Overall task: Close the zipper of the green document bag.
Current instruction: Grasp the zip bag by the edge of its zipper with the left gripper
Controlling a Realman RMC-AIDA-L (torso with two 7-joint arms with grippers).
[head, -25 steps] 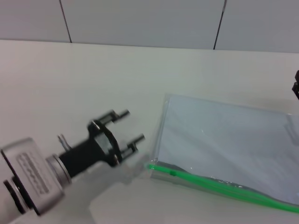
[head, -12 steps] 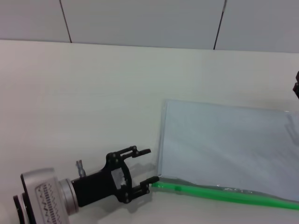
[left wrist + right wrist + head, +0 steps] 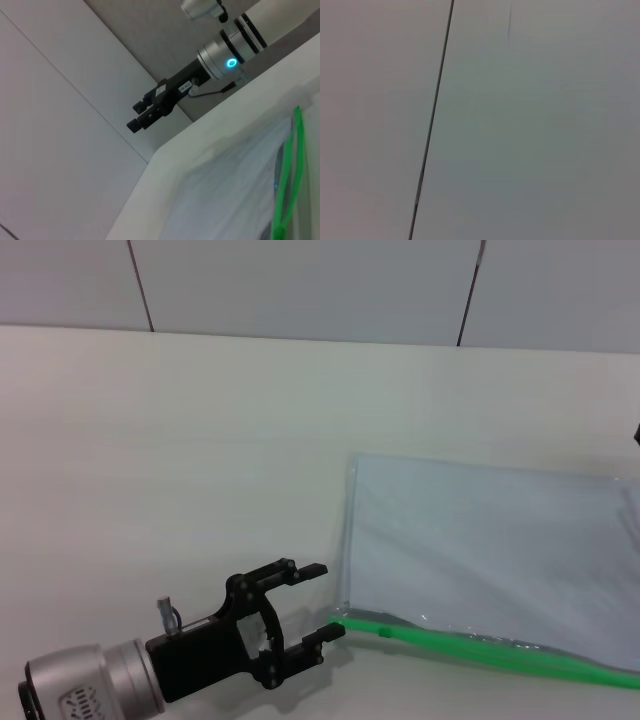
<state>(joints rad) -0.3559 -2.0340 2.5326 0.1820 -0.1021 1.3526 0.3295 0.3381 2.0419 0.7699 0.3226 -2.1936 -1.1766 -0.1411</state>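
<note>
While the green document bag (image 3: 490,555) lies flat on the white table (image 3: 200,440), the left gripper (image 3: 320,600) sits at the bag's near left corner with its fingers spread apart. One fingertip is above the end of the zipper (image 3: 480,651), which runs along the bag's near edge. The right gripper (image 3: 142,114) hovers above the table at the bag's far right, its fingers spread apart and holding nothing.

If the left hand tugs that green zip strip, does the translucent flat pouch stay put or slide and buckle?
Probably slides: the translucent bluish-grey plastic pouch lies flat and looks empty on the smooth white table, with nothing pinning it. Likely floppy too: the bright green zip strip already runs wavy. The open left hand sits at its corner; the right hand hovers above the table.
</note>
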